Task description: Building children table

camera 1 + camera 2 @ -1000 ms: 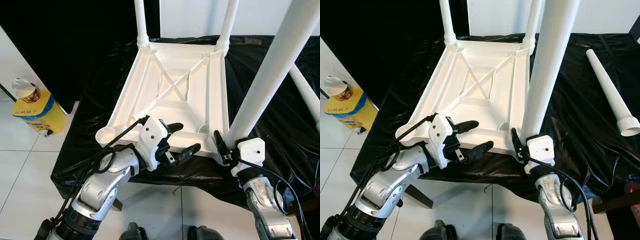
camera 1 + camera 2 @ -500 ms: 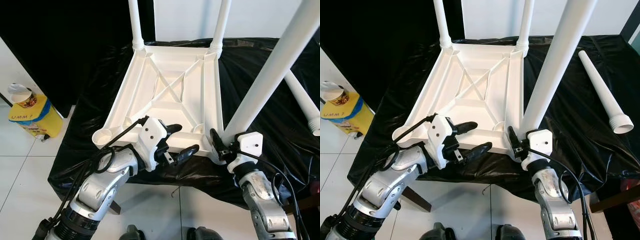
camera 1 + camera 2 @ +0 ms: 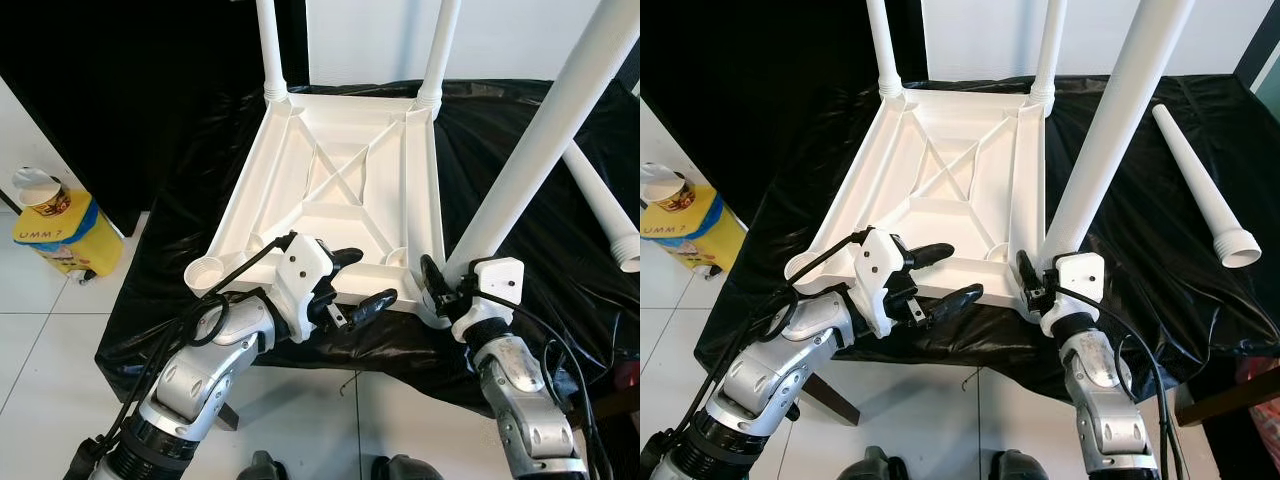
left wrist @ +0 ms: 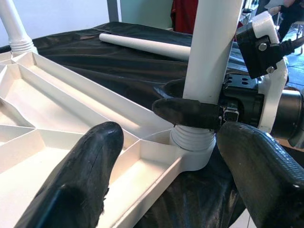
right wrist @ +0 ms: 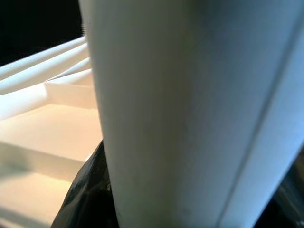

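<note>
Left eye view: the white plastic children's table top (image 3: 340, 190) lies upside down on the tabletop covered in black plastic sheet (image 3: 190, 200), with two white legs (image 3: 268, 45) standing in its far corner sockets. The left pincer (image 3: 358, 282) rests over the near edge of the inverted table top, its fingers apart and holding nothing. The right pincer (image 3: 440, 290) is clamped on the base of a third white tubular plastic leg (image 3: 540, 150), which stands in the near right corner socket. Right eye view: a loose fourth white leg (image 3: 1200, 190) lies flat on the black sheet, well apart to the right; a yellow container (image 3: 680, 225) stands on the tiled floor at left. Left wrist view: the left fingers (image 4: 85, 175) spread wide; the right pincer grips the leg just above its ribbed collar (image 4: 192, 137). Right wrist view: the gripped leg (image 5: 190, 109) sits close before the lens.
</note>
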Robot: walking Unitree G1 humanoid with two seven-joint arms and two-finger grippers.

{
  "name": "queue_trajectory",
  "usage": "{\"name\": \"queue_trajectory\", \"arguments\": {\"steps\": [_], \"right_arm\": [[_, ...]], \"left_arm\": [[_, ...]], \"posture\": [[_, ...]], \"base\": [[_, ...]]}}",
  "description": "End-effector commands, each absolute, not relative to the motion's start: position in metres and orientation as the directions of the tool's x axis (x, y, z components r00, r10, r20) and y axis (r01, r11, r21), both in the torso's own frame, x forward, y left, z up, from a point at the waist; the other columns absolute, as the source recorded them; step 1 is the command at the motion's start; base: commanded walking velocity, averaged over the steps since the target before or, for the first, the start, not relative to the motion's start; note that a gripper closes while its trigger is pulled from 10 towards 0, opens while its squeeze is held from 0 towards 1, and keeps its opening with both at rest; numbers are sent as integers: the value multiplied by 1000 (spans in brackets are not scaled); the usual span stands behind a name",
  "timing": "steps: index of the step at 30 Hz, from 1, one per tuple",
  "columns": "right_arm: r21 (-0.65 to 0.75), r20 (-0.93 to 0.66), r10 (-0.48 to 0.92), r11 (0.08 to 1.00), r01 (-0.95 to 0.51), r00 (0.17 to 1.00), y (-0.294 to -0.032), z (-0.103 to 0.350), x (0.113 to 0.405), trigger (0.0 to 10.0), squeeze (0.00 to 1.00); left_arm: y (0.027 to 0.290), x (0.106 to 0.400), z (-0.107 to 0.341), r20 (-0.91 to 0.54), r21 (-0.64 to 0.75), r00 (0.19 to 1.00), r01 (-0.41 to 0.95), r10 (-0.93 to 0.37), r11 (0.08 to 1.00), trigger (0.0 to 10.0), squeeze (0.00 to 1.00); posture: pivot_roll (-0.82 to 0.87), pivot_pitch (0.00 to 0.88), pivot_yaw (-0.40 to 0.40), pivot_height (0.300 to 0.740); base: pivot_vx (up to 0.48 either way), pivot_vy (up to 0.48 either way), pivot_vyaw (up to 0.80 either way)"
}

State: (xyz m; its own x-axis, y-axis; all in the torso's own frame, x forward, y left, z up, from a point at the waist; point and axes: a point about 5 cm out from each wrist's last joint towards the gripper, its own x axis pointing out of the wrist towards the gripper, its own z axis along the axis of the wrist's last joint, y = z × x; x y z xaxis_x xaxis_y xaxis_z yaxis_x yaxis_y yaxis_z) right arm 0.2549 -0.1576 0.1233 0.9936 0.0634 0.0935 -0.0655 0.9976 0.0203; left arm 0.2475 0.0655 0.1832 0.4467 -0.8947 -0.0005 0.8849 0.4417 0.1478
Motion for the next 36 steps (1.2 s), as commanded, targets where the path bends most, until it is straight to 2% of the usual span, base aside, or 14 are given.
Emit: {"name": "queue_trajectory", "arguments": {"steps": [1,2,4,6,7,10,25,26,31,36], "right_arm": [[35,-88,-79,996,82,993,-168,91,250,10000,0],[35,-88,-79,996,82,993,-168,91,250,10000,0],[37,-89,-171,984,174,981,-171,91,251,10000,0],[37,-89,-171,984,174,981,-171,91,251,10000,0],[37,-95,-311,948,315,946,-179,91,253,10000,0],[41,-104,-394,916,400,913,-185,90,255,10000,0],[56,-84,-406,910,411,910,-180,93,259,10000,0],[75,-53,-391,916,394,919,-179,97,260,10000,1000],[149,74,-340,933,326,938,-175,115,261,10000,1000],[137,133,-280,955,262,951,-177,122,261,10000,1000]], "left_arm": [[67,245,185,1,146,424,896,-906,420,10000,0],[67,245,185,1,146,424,896,-906,420,10000,0],[67,245,186,2,145,425,896,-905,421,10000,0],[67,245,186,2,145,425,896,-905,421,10000,0],[67,244,186,3,143,424,896,-906,420,10000,0],[66,244,186,2,144,421,897,-907,417,10000,0],[65,245,187,6,150,415,899,-910,411,10000,0],[64,245,187,6,150,413,900,-911,409,10000,0],[63,245,187,8,150,408,902,-913,404,10000,0],[62,245,187,9,151,404,904,-915,400,10000,0]], "posture": [[32,118,31,740],[32,118,31,740],[33,119,32,740],[33,119,32,740],[34,117,35,740],[34,116,36,740],[32,102,32,740],[30,99,32,740],[27,93,31,740],[21,87,32,740]], "base": [[0,0,0],[0,0,0],[0,0,0],[0,0,0],[0,0,0],[0,0,0],[0,0,0],[0,0,0],[0,0,0],[0,0,0]]}}
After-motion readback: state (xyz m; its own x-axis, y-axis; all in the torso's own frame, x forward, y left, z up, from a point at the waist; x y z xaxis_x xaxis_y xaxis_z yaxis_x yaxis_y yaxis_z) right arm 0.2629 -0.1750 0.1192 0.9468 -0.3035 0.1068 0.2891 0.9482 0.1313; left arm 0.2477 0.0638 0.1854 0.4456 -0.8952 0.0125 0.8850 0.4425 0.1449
